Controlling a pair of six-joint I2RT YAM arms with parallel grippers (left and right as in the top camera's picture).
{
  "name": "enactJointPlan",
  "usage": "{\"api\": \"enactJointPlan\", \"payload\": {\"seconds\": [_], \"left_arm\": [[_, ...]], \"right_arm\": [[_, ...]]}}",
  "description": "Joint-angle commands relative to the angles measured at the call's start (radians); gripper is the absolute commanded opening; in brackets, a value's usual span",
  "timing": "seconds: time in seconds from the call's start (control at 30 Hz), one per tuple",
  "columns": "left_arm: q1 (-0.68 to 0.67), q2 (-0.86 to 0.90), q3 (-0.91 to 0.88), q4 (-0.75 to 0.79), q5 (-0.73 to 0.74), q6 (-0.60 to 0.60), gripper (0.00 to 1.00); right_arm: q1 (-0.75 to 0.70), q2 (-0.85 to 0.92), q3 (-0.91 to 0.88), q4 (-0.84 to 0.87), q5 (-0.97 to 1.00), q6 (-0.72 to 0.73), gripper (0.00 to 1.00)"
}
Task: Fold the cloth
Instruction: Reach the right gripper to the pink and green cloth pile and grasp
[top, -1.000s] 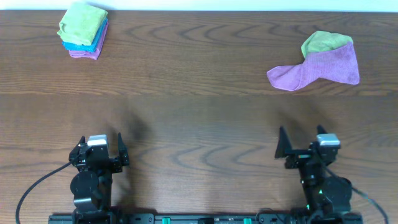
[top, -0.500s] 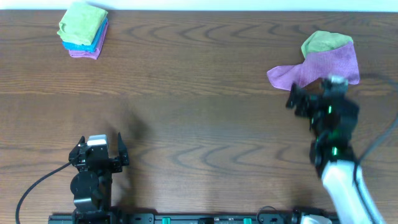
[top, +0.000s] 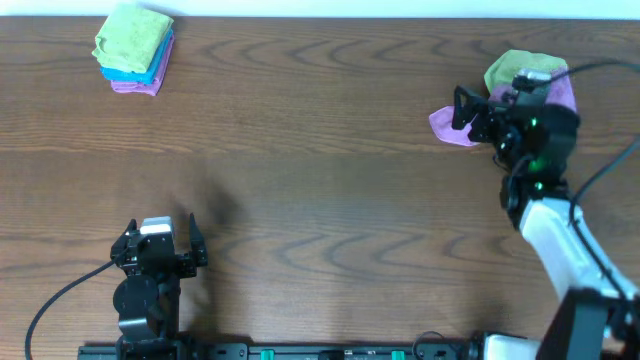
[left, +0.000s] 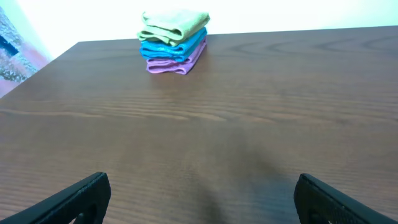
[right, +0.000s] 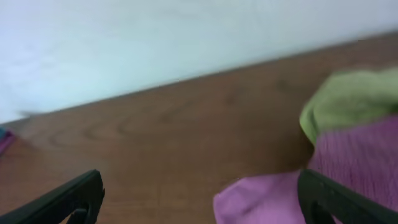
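- The purple cloth lies crumpled at the far right of the bench. Its upper part overlaps a green cloth, so a pinch taken there could catch both and drag the green one along.
- Its left tail is fairly flat. A grab at a bunched spot rather than a corner would likely lift a wad that will not spread for folding.
- The right jaws stand wide and hold nothing, poised over that tail. The wrist view is blurred and their height is hard to judge, so closing too high would miss the fabric.
- The left jaws, also wide and empty, sit at the near left, well apart from the cloth. A lift by the right arm alone may let the cloth twist.
- The folded stack at the far left is well apart and unlikely to be disturbed.
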Motion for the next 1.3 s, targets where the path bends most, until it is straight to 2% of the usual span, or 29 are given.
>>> {"api": "enactJointPlan", "payload": {"seconds": [0.0, 0.27, 0.33, 0.57, 0.7, 0.93, 1.03, 1.1, 1.27], "left_arm": [[-0.005, -0.006, -0.023, -0.009, -0.014, -0.005, 0.95], [-0.005, -0.006, -0.023, -0.009, -0.014, -0.005, 0.95], [-0.005, -0.006, -0.023, -0.009, -0.014, -0.005, 0.95], [-0.005, -0.006, -0.023, -0.009, -0.014, -0.005, 0.95], [-0.005, -0.006, -0.023, -0.009, -0.014, -0.004, 0.95], [-0.005, -0.006, -0.023, -0.009, -0.014, -0.005, 0.95], [-0.005, -0.006, -0.023, -0.009, -0.014, -0.005, 0.95], [-0.005, -0.006, -0.023, -0.009, -0.014, -0.005, 0.95], [-0.005, -0.006, -0.023, -0.009, -0.014, -0.005, 0.95]], "right_arm": [[-0.021, 0.115, 0.116, -0.107, -0.015, 0.026, 0.99], [-0.027, 0.345, 0.346, -0.366, 0.098, 0.014, 0.98], [-0.027, 0.361, 0.365, -0.402, 0.147, 0.014, 0.93], [-0.024, 0.366, 0.393, -0.547, 0.329, -0.004, 0.91], [-0.021, 0.375, 0.393, -0.547, 0.364, -0.040, 0.85], [-0.013, 0.416, 0.417, -0.545, 0.409, -0.061, 0.83], [-0.013, 0.427, 0.420, -0.550, 0.427, -0.064, 0.77], [-0.013, 0.428, 0.420, -0.560, 0.439, -0.068, 0.69], [-0.013, 0.439, 0.420, -0.576, 0.442, -0.091, 0.42]]}}
